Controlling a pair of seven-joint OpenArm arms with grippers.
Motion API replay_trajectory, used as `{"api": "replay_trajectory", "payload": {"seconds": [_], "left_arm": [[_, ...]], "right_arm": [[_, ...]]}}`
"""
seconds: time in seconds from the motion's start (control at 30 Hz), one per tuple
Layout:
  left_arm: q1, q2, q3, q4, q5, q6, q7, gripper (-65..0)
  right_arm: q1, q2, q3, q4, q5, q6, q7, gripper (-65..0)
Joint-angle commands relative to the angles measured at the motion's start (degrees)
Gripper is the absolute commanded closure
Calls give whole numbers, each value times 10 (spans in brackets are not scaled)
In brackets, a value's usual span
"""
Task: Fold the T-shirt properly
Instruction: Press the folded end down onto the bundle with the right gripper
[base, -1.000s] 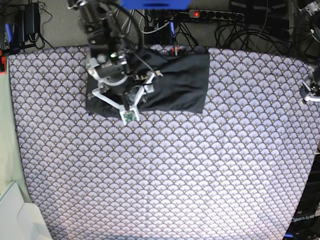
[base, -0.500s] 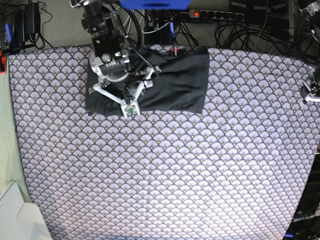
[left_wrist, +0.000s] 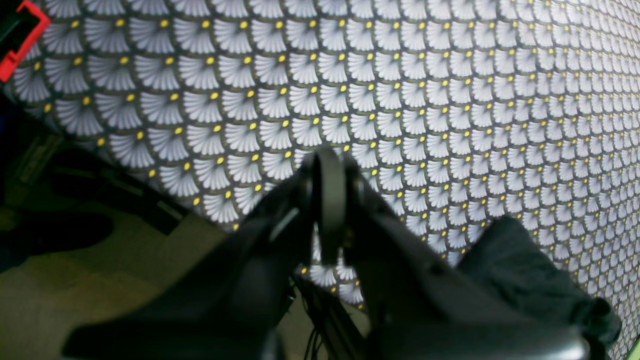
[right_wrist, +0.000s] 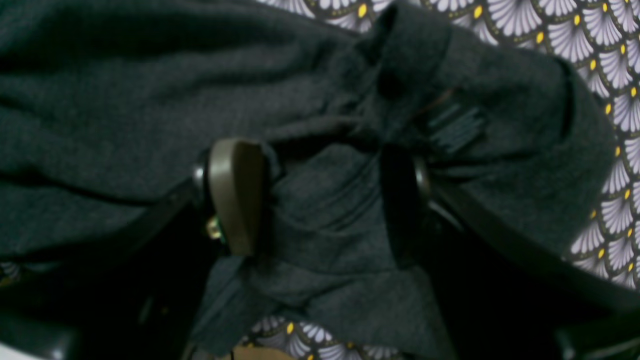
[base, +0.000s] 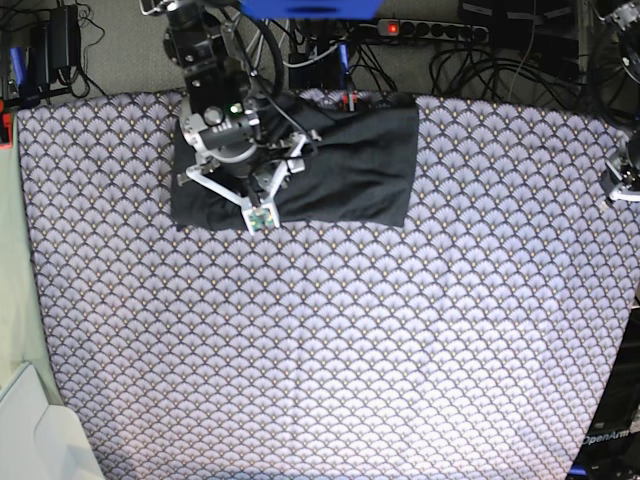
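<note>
Dark grey cloth is seen at the far left of the table: this is the T-shirt (base: 340, 165), and it is laid as a wide, flat bundle on the scallop cloth (base: 330, 350). Only its plain side is shown. No rainbow print can be seen.

The right gripper (right_wrist: 320, 197) is held low over the left part of the shirt. Its jaws are spread, and a soft bump of shirt cloth is seen between the two pads. One tan pad (right_wrist: 235, 195) is seen at the bump on one side. The cloth is not pinched, but it cannot be told for sure if it is touched.

The left gripper (left_wrist: 327, 200) is kept far away, by the right edge of the table. Its jaws are pressed together and nothing is held in them. Only the patterned cloth is seen under it.

A small change is seen from a second ago. The right arm has been moved a little toward the far side, but the left end of the shirt has stayed where it was. The near left corner looks the same as before. Since half a second ago, almost nothing has been moved.

From this it is judged that the shirt is already folded into a packet, and only small tidy-up moves are left. The next move should be done gently, so the folds are not dragged open. The shirt is soft and can be bunched up easily.
</note>
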Motion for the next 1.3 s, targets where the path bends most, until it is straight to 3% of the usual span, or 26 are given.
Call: {"api": "replay_trajectory", "payload": {"seconds": [0.0,0.3,0.37,0.6,1.1,1.27], "left_arm": [[-2,-12,-5,7,-14,11,-5,0],[-2,-9,-6,7,-14,11,-5,0],[-2,-9,-6,7,-14,11,-5,0],[-3,-8,-6,7,-14,11,-5,0],[-2,-8,-6,7,-14,11,-5,0],[-2,-7,-6,7,-14,11,-5,0]], "right_arm": [[1,-1,1,9,-3,0,4,-379],[1,0,32,9,-3,0,8,-357],[3,0,39,9,-2,1,9,-302],[5,0,46,9,-2,1,9,-4],[1,0,45,52,-2,1,8,0],[0,13,40,53,-2,1,7,0]]}}
